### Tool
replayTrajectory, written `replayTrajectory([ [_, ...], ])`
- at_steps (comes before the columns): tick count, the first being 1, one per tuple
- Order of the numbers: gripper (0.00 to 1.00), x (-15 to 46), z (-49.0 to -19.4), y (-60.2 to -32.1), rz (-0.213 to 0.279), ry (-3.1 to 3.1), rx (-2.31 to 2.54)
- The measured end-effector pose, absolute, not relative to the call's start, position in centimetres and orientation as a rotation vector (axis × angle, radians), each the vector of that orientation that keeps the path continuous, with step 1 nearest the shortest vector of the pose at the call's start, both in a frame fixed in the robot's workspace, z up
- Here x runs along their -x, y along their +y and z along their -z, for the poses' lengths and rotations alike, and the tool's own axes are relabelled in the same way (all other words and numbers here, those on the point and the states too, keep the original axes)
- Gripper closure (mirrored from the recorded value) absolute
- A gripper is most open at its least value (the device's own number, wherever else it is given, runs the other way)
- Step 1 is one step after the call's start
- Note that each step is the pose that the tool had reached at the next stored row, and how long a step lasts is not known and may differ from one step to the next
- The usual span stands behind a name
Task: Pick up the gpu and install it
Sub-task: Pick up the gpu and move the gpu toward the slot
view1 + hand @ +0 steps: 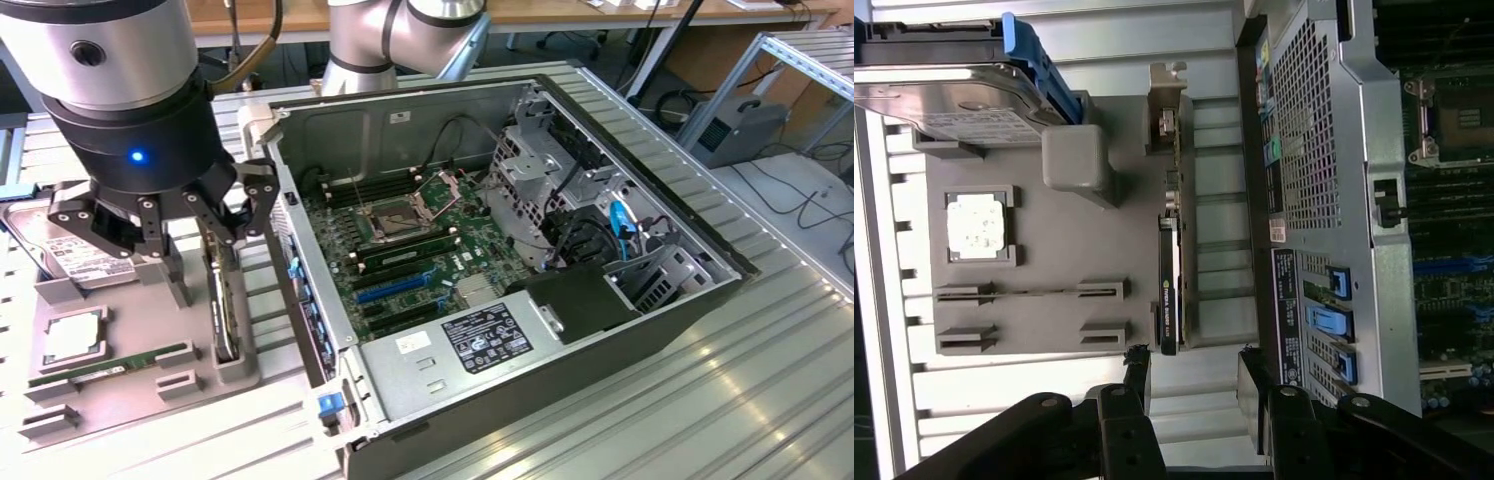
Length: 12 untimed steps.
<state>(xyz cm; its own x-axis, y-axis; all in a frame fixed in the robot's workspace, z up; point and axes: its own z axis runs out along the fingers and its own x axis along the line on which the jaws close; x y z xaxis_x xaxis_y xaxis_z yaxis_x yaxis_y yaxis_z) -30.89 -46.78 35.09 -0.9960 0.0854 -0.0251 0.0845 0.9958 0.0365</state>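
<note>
Exterior view: the black multi-link gripper (196, 270) with a blue light on its body hangs directly over a flat grey plastic holder tray (140, 320). Its fingers (171, 272) are spread wide and hold nothing.

The gpu (227, 325), a green circuit-board card with a black cooler and a silver end bracket, stands on its long edge. It sits in the slot along the tray side that faces the open grey metal computer case (387, 125). The gripper is over the end of that slot, and the gpu is the nearest part to it.

On the tray side away from the case, a silver hard drive with a white label (54, 255) leans in its stand. A square silver processor chip (74, 338) lies in a pocket near the tray's middle. A slim green memory stick (110, 368) rests in a narrow groove just beside the chip.

The case lies just beside the tray on the ribbed aluminium table (694, 400), with its green motherboard (414, 250) exposed.

In the wrist view the two dark fingers (1139, 385) stand well apart beyond one end of the tray (1054, 250). The gpu (1172, 250) runs lengthwise toward the gap between them. It lies between the tray's flat middle and the perforated wall of the case (1314, 150). The hard drive (954, 100) is at the far end of the tray from the gripper (1194, 385).
</note>
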Motion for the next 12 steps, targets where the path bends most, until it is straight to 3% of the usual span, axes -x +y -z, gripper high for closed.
replayTrajectory([
  [12, 0.52, 30.89, -34.74, -46.77, -0.055, 3.112, -0.134],
])
